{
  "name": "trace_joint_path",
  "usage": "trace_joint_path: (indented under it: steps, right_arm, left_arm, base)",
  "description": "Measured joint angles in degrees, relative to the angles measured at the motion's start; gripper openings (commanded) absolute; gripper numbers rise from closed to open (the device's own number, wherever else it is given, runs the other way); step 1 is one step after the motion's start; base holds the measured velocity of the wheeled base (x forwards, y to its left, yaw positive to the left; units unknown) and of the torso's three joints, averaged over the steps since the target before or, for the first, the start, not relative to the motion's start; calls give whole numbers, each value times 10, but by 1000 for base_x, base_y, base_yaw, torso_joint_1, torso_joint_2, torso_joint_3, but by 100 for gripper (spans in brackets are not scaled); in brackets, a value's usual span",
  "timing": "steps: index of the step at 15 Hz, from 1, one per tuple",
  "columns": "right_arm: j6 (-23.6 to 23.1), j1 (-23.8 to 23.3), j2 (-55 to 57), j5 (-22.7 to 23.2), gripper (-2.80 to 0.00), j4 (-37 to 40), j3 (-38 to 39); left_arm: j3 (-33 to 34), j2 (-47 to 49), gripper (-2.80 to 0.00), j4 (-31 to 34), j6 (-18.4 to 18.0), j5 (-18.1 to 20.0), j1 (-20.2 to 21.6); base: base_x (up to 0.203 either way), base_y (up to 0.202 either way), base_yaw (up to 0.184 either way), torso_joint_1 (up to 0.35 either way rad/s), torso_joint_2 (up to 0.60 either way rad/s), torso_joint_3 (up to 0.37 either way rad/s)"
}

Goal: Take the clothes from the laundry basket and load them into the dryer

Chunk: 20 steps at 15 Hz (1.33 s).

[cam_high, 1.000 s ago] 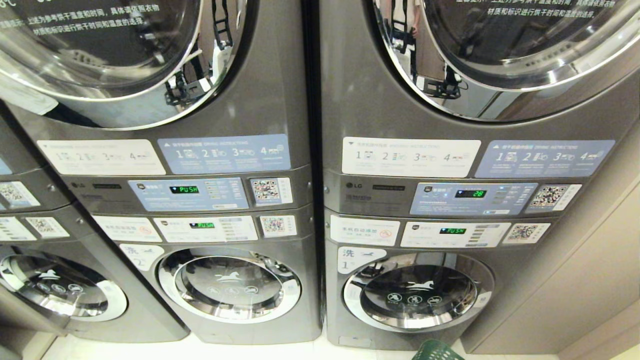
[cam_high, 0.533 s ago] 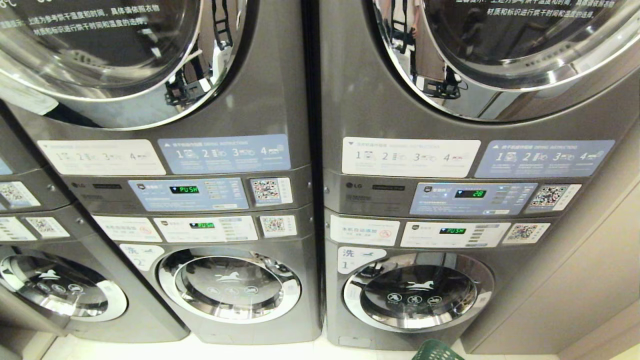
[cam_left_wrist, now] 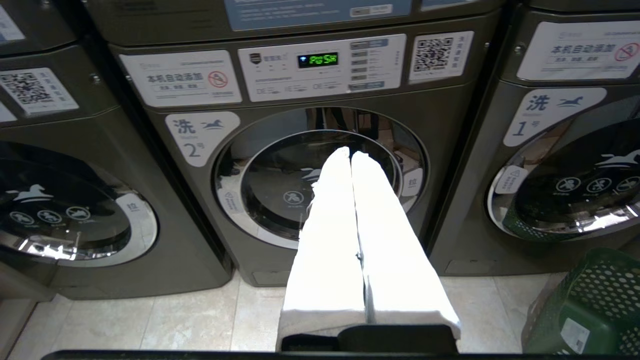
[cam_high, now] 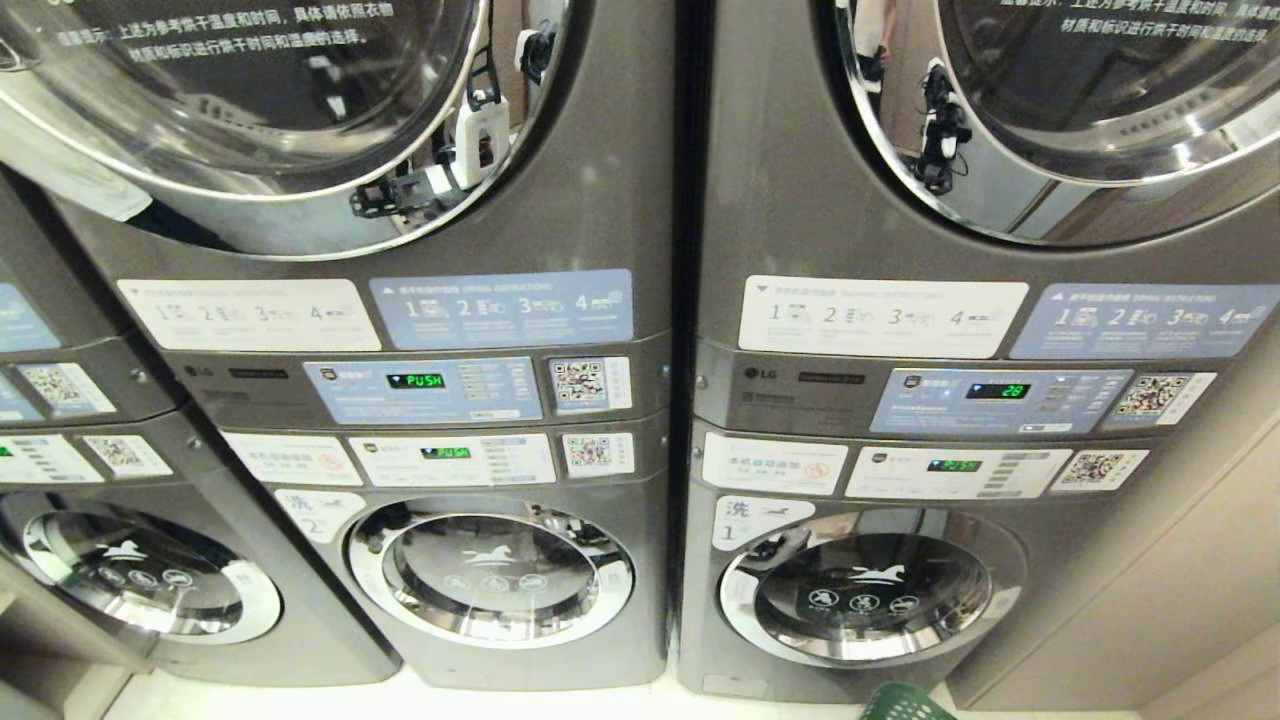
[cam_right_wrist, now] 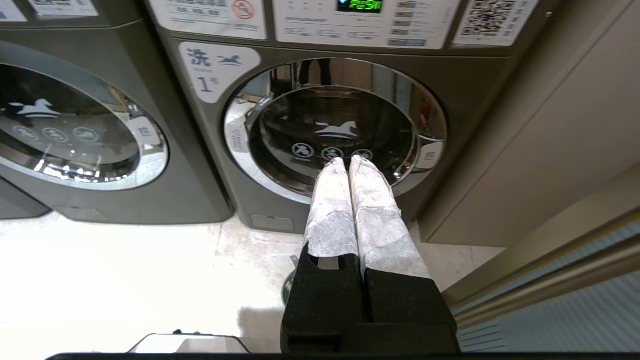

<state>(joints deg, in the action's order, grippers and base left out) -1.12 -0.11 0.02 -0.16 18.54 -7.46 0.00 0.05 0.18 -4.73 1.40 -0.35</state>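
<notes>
The dryer point(cam_high: 260, 100) is the upper unit of the stack numbered 2; its big chrome-rimmed glass door with white text is closed. The dark green laundry basket point(cam_high: 905, 703) stands on the floor in front of stack 1, and only its rim shows in the head view. The left wrist view shows its holed wall and white label point(cam_left_wrist: 590, 305). The clothes are hidden. My left gripper point(cam_left_wrist: 350, 152) is shut and empty, held low and facing the small door of stack 2. My right gripper point(cam_right_wrist: 347, 161) is also shut and empty, facing the small door of stack 1. Neither arm is in the head view.
Smaller round doors with a horse logo point(cam_left_wrist: 270, 185) point(cam_right_wrist: 330, 115) sit under the dryers. The like dryer door of stack 1 point(cam_high: 1100, 90) is at upper right. A beige wall panel point(cam_right_wrist: 550, 125) flanks stack 1. Pale floor tiles point(cam_left_wrist: 150, 320) lie before the machines.
The whole head picture has shifted to the right, so the camera has moved. The machines and the basket keep their places relative to each other.
</notes>
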Motion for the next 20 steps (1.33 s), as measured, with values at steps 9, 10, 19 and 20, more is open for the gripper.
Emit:
trace_joint_path:
  steps: [9,10,19,20]
  right_arm:
    - [3,0,0,-5,-280,0,0]
    - [3,0,0,-6,-280,-1,0]
    - [2,-1,0,-6,-280,-1,0]
    - [3,2,0,-6,-280,-1,0]
  left_arm:
    - [0,0,-280,0,0,-1,0]
    - [0,0,-280,0,0,-1,0]
    - [0,0,-280,0,-2,1,-1]
    - [0,0,-280,0,-3,2,2]
  base:
    - [0,196,-1,1,2,2]
    - [0,198,-1,6,9,2]
    - [26,179,-1,1,1,2]
    - [171,155,-6,2,-14,2]
